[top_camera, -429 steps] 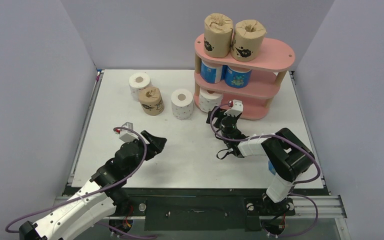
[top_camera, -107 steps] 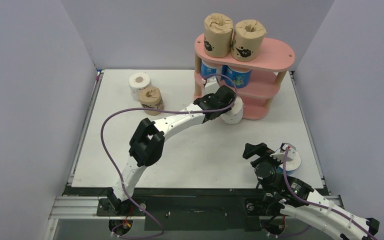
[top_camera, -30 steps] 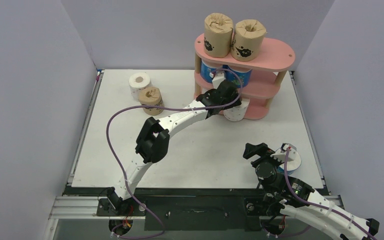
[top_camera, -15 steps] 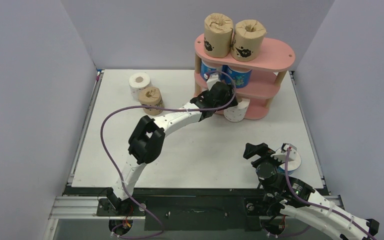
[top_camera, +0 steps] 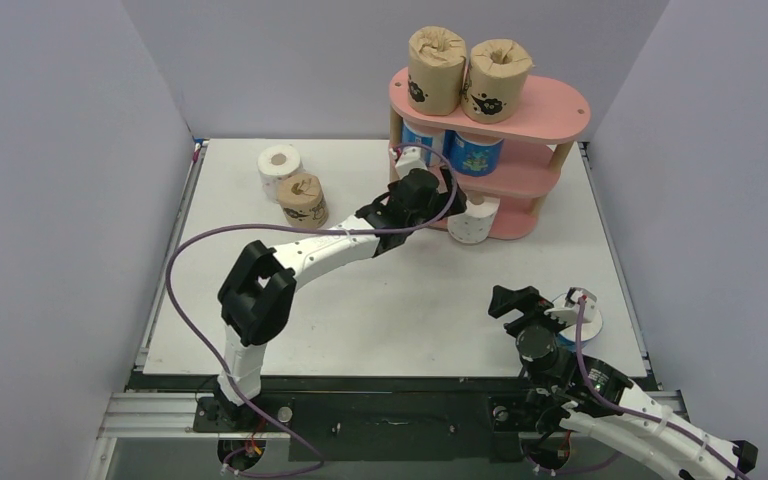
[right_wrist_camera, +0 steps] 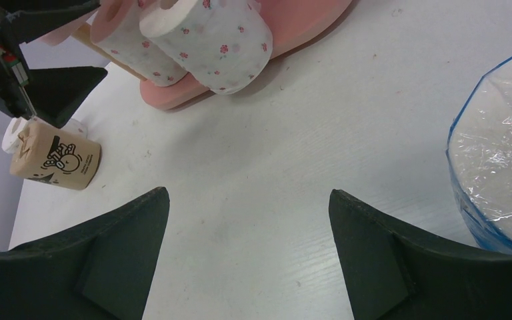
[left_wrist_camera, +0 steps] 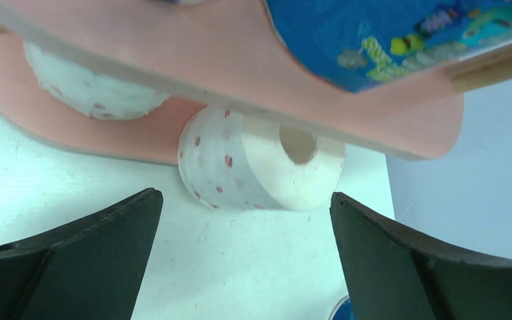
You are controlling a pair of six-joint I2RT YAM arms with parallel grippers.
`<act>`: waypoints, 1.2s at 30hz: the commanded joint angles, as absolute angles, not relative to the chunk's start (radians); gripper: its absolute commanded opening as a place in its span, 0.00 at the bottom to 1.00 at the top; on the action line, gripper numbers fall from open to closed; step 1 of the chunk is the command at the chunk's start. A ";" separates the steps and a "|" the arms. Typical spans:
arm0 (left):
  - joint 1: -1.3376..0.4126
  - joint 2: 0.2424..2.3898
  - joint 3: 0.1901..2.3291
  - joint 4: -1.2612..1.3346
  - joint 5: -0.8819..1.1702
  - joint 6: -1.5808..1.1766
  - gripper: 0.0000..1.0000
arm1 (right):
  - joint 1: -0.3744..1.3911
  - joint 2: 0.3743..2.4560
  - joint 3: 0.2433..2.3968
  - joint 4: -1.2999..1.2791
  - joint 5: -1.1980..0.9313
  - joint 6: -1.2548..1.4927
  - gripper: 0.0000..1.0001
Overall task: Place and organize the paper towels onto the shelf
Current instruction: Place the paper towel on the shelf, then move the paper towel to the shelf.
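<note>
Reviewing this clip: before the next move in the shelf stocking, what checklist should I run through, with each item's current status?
1. The left gripper is open and clear of the tilted dotted roll: ok.
2. Tilted dotted roll seated upright on the shelf bottom board: not ok, it leans at the front edge.
3. The right gripper is open: ok.
4. Blue roll beside right gripper: ok.
5. Free place on the top board for the brown roll: ok.

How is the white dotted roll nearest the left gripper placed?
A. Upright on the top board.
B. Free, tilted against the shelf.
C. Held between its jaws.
B: the white dotted roll leans tilted against the shelf, and the left gripper is open, apart from it.
</note>
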State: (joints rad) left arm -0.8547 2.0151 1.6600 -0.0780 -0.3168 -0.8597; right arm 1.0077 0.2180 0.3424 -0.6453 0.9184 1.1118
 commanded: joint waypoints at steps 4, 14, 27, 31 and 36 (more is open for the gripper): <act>-0.881 1.867 1.492 0.073 -0.339 -0.831 0.83 | 1.005 0.203 0.351 -0.634 0.920 1.094 0.84; -0.909 1.941 1.404 0.190 -0.177 -0.816 0.25 | 1.005 0.182 0.345 -0.632 0.912 1.091 0.72; -0.913 2.139 1.555 0.172 -0.087 -0.834 0.00 | 1.005 0.178 0.344 -0.634 0.916 1.089 0.66; -0.912 2.176 1.594 0.183 -0.083 -0.829 0.00 | 1.004 0.179 0.344 -0.633 0.916 1.090 0.66; -0.900 2.225 1.654 0.161 -0.087 -0.829 0.00 | 1.003 0.182 0.344 -0.633 0.918 1.094 0.66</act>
